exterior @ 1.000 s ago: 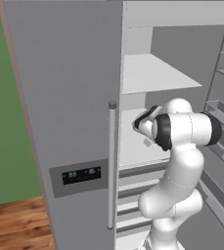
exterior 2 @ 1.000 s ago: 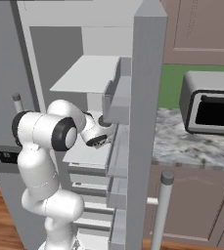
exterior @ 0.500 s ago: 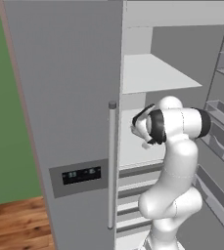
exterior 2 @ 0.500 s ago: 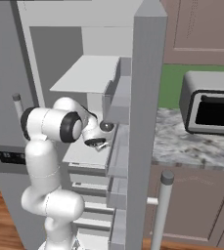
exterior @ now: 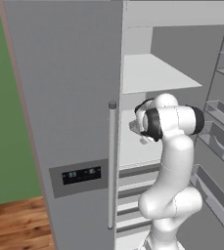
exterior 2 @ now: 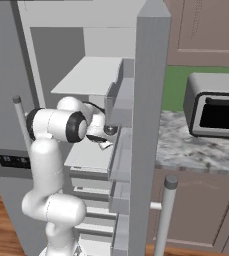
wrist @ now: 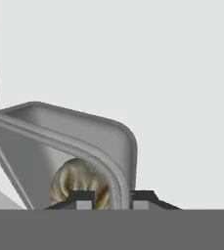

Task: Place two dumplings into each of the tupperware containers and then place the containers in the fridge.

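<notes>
The arm stands folded upright with its elbow high and the gripper reaching into the open fridge over a white shelf. Its fingers straddle the near wall of one grey container at 6 o'clock in the hand view; whether they pinch it I cannot tell. One dumpling lies inside at 7 o'clock, with bare shelf from 12 to 3 o'clock.
</notes>
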Robot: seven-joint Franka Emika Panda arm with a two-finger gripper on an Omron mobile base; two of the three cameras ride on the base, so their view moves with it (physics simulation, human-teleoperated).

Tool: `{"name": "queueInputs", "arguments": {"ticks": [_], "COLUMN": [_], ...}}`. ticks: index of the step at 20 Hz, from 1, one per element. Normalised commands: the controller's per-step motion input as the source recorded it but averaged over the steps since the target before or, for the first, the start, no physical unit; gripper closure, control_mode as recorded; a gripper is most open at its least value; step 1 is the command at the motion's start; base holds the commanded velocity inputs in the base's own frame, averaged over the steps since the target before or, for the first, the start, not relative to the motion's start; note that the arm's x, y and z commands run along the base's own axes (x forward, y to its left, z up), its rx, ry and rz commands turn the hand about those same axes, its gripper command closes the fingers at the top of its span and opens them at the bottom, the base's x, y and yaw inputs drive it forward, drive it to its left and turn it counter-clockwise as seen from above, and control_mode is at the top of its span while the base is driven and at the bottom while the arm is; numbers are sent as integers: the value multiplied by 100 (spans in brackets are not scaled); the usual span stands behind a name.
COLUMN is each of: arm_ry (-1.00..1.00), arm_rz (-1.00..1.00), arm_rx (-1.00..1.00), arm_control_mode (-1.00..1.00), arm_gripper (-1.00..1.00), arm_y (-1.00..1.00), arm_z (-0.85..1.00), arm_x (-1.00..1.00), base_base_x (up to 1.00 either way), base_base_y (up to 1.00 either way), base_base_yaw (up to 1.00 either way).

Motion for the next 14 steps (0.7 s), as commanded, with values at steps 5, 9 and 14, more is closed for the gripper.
{"name": "queueInputs", "arguments": {"ticks": [5, 9, 14], "arm_ry": [-23, -34, -14], "arm_rz": [0, 0, 0], "arm_rx": [0, 0, 0], "arm_control_mode": [-100, -100, -100], "arm_gripper": [-100, -100, -100], "arm_y": [0, 0, 4], "arm_z": [-4, 19, 5], "arm_x": [11, -6, -10], "base_base_x": [0, 0, 0], "base_base_y": [0, 0, 0], "base_base_yaw": [0, 0, 0]}}
